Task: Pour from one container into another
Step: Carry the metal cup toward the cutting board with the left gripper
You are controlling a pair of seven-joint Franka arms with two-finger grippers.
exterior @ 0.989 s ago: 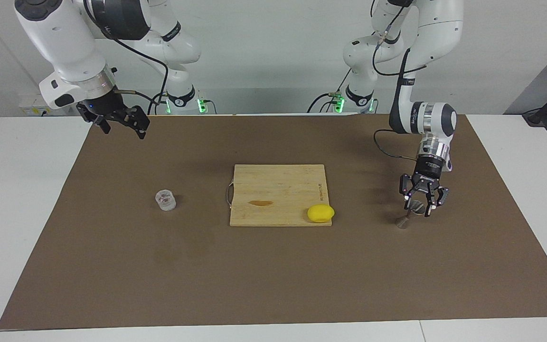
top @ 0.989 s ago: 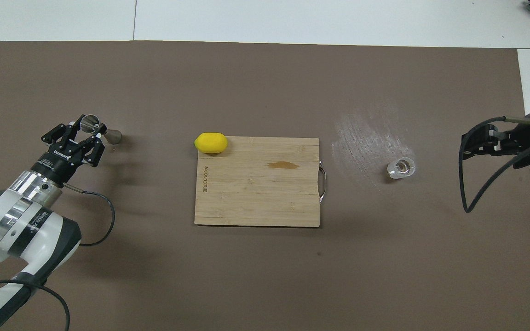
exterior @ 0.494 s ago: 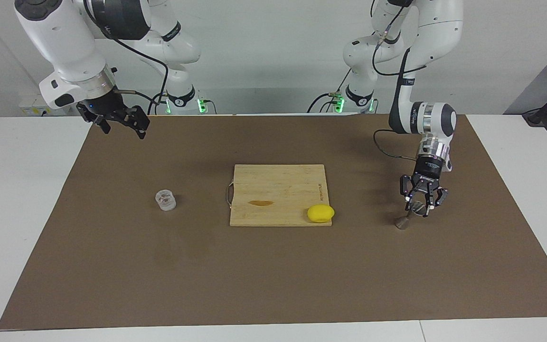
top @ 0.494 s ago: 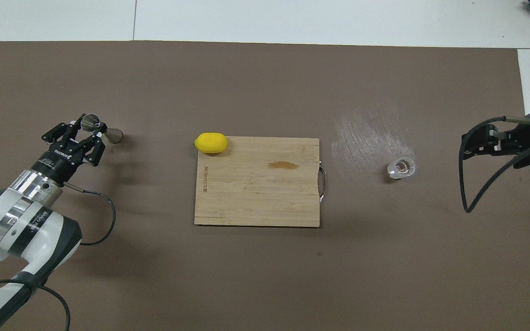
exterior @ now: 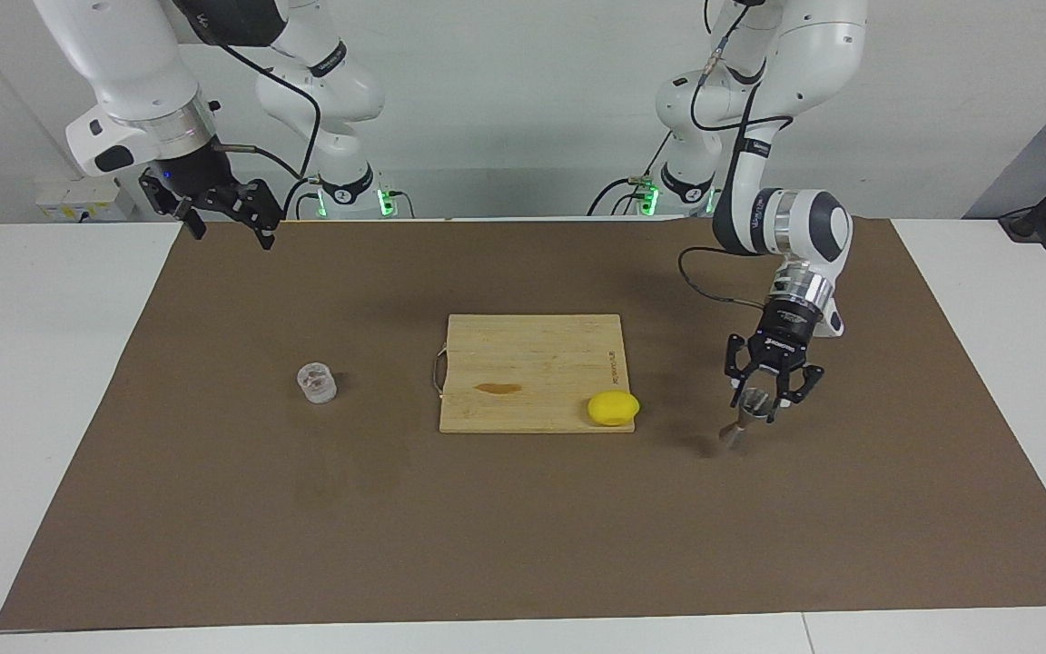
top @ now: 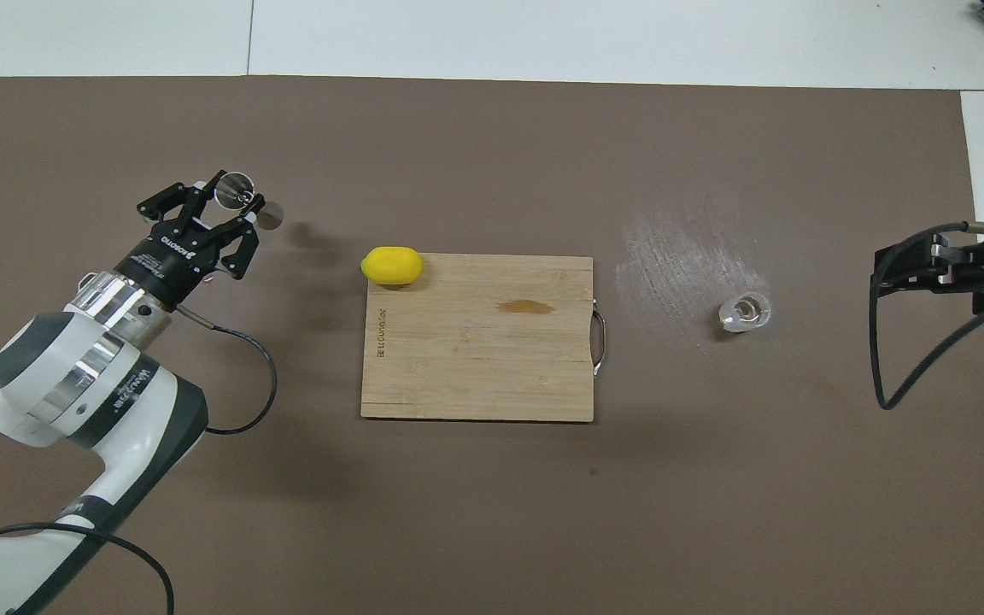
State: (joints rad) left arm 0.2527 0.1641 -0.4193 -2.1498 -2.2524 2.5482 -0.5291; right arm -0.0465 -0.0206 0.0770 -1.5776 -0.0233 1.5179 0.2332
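The clear faceted glass tumbler [exterior: 316,382] [top: 746,312] stands upright on the brown mat toward the right arm's end, beside the cutting board. My left gripper [exterior: 764,404] [top: 231,205] is shut on the shiny steel jigger [exterior: 745,423] [top: 242,196]. It holds the jigger tilted well above the mat, between the lemon and the left arm's end, with a small shadow under it. My right gripper [exterior: 231,234] [top: 885,273] hangs open and holds nothing, high over the mat's edge at the right arm's end, well away from the tumbler.
A wooden cutting board [exterior: 532,350] [top: 475,367] with a metal handle lies mid-table. A yellow lemon [exterior: 614,408] [top: 391,265] sits on the board's corner nearest the jigger. A pale smear [top: 688,248] marks the mat near the tumbler.
My left gripper has carried the jigger up off the mat and toward the lemon and board. The right gripper has risen a little.
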